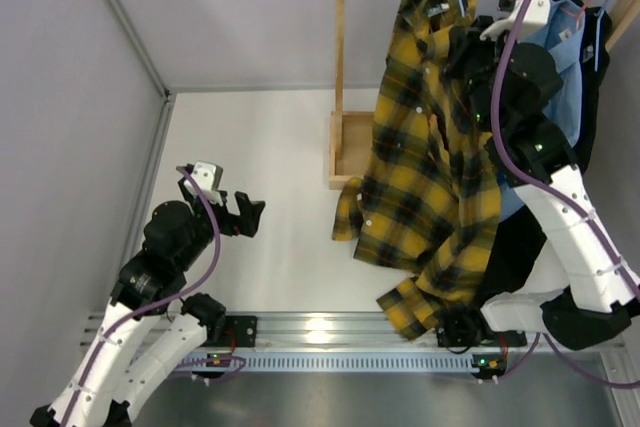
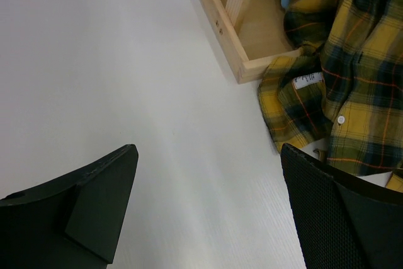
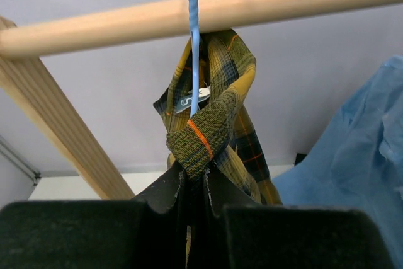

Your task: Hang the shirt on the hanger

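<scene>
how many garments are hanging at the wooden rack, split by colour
yellow and black plaid shirt: 1
light blue shirt: 1
black garment: 1
total: 3

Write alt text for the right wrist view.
The right gripper pinches a fold of the yellow plaid shirt just below a wooden rail. The pale blue hanger rises across the rail, and a light blue shirt shows at right.
</scene>
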`<state>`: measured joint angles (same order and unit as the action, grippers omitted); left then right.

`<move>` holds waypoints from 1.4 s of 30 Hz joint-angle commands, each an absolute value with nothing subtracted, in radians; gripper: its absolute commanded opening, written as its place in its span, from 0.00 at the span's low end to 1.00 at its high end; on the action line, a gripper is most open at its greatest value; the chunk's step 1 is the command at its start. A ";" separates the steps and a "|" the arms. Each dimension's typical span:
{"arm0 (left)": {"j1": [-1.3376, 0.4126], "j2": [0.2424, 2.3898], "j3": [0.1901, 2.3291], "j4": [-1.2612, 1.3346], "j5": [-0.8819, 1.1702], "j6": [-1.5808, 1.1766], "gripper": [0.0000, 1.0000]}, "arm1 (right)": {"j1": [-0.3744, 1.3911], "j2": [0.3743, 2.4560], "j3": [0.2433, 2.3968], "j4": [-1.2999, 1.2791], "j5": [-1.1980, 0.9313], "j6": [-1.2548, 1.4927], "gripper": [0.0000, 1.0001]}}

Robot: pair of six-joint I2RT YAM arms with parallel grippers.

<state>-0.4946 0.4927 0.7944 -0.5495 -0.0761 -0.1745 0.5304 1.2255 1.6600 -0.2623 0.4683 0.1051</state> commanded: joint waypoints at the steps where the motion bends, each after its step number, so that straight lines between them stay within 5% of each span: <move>1: -0.463 0.483 0.795 -0.526 -0.086 -0.186 0.98 | 0.506 1.301 1.819 -0.155 0.433 0.138 0.00; 6: -0.446 0.480 0.795 -0.526 -0.087 -0.186 0.98 | 0.471 1.397 1.916 -0.202 0.403 0.166 0.00; 21: -0.361 0.489 0.793 -0.526 -0.164 -0.209 0.98 | 0.440 1.345 1.594 -0.088 0.396 0.201 0.00; 24: -0.235 0.512 0.796 -0.523 -0.124 -0.238 0.98 | 0.440 1.322 1.539 -0.042 0.373 0.215 0.14; 27: -0.154 0.532 0.790 -0.512 -0.048 -0.250 0.98 | 0.440 1.295 1.509 -0.031 0.332 0.216 0.47; 28: -0.147 0.538 0.790 -0.514 -0.048 -0.250 0.98 | 0.440 1.284 1.505 -0.035 0.325 0.216 0.65; 32: -0.141 0.548 0.785 -0.514 -0.084 -0.256 0.98 | 0.440 1.175 1.450 -0.086 0.299 0.212 0.97; 42: -0.123 0.561 0.795 -0.515 -0.187 -0.282 0.98 | 0.440 0.787 1.232 -0.492 0.189 0.193 1.00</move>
<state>-0.1314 0.5591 0.7872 -0.5465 -0.1280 -0.2615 0.4484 0.8753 1.2827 -0.3096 0.2417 0.2047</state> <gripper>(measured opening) 0.983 0.993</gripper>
